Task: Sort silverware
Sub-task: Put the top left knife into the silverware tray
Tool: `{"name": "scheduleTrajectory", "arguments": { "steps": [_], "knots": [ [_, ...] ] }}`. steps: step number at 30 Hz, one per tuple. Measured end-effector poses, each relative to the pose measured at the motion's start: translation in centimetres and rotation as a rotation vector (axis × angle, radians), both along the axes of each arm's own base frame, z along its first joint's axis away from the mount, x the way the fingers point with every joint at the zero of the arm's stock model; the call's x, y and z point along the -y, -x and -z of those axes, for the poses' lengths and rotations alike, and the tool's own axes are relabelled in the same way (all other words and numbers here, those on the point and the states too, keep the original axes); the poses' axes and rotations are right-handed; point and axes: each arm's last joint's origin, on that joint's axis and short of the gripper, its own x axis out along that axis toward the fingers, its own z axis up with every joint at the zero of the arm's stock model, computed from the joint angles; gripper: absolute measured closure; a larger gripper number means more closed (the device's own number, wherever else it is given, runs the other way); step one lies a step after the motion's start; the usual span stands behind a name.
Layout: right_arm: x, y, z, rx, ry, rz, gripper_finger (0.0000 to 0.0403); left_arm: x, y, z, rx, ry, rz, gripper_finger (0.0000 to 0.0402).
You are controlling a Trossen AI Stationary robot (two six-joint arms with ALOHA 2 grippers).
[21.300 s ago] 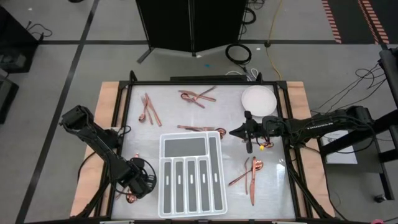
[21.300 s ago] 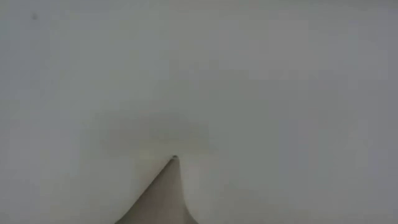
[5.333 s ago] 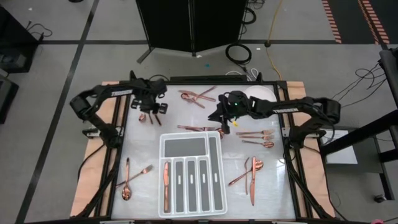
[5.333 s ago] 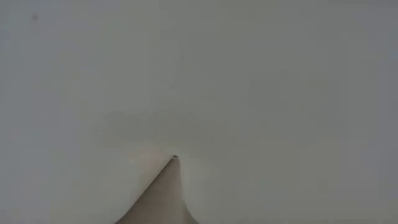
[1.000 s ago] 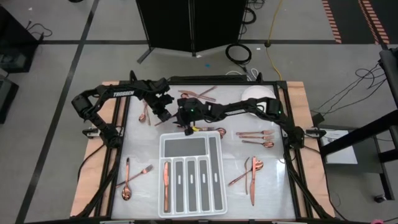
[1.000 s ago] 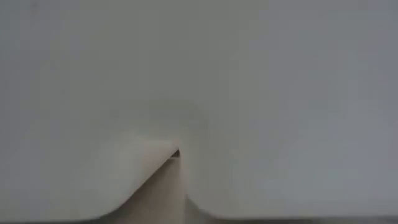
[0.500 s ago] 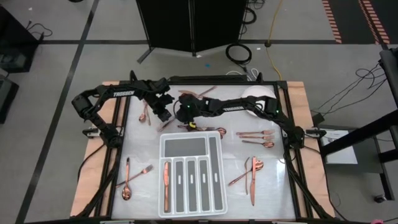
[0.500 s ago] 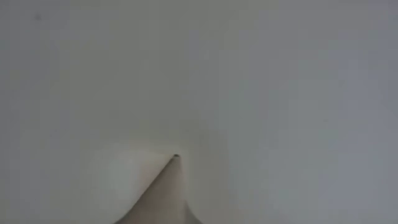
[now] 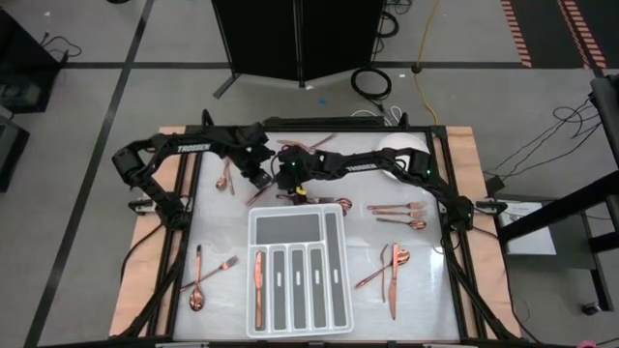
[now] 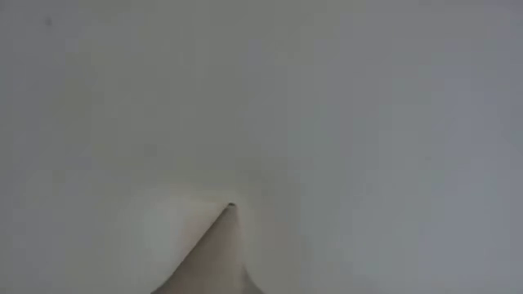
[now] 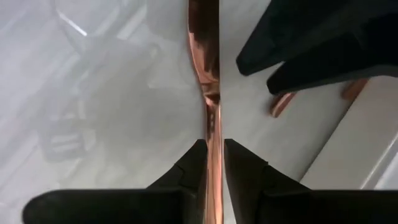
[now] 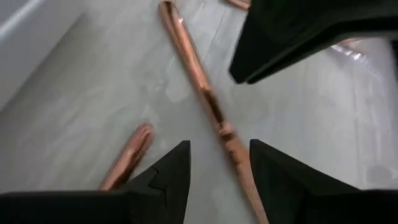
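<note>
Copper cutlery lies scattered over the table around the white divided tray, which sits at about six o'clock from the table's middle. Both arms meet just above the tray's far edge, toward eleven o'clock. The left gripper is pinched on a slim copper knife, its two dark fingers pressed to either side of the handle while the rest of the piece runs out over the pale tabletop. The right gripper hangs just beside it with its fingers spread apart, the same knife passing between them and a second copper handle lying close by; I cannot tell whether those fingers touch the metal. From overhead the two grippers sit almost touching, the left one at nine o'clock of the right one. One knife in the tray lies in the leftmost long slot. Near the table's eight o'clock corner rest a spoon and fork. At three o'clock of the tray's top lie two forks and a spoon, and toward four o'clock another small cluster. More pieces sit at twelve o'clock, beside the round white plate at one o'clock. The low camera shows only a pale blank surface and a brownish pointed shape at the bottom.
</note>
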Motion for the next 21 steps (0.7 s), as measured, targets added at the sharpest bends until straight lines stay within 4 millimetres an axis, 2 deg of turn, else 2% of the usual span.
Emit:
{"name": "scheduleTrajectory", "arguments": {
  "steps": [3,7,11,14,21],
  "knots": [
    [-0.1,0.6,-0.6,-0.050,-0.032,0.016,0.0248,0.3,-0.5,0.0,-0.006,-0.052,0.012,0.0319],
    [-0.2,1.9,-2.7,-0.111,-0.097,0.001,0.0248,0.9,-1.3,0.0,-0.018,-0.136,0.036,0.0276],
    [0.8,3.9,-4.5,-0.106,-0.179,0.009,0.0248,1.8,-1.9,0.0,-0.055,-0.196,0.061,0.0241],
    [1.0,5.7,-5.3,-0.094,-0.200,0.009,0.0248,2.6,-2.4,0.0,-0.066,-0.209,0.066,0.0232],
    [-0.1,9.3,-7.5,-0.046,-0.195,0.009,0.0248,3.3,-3.2,-0.1,-0.040,-0.268,0.091,0.0230]
  ]
}}
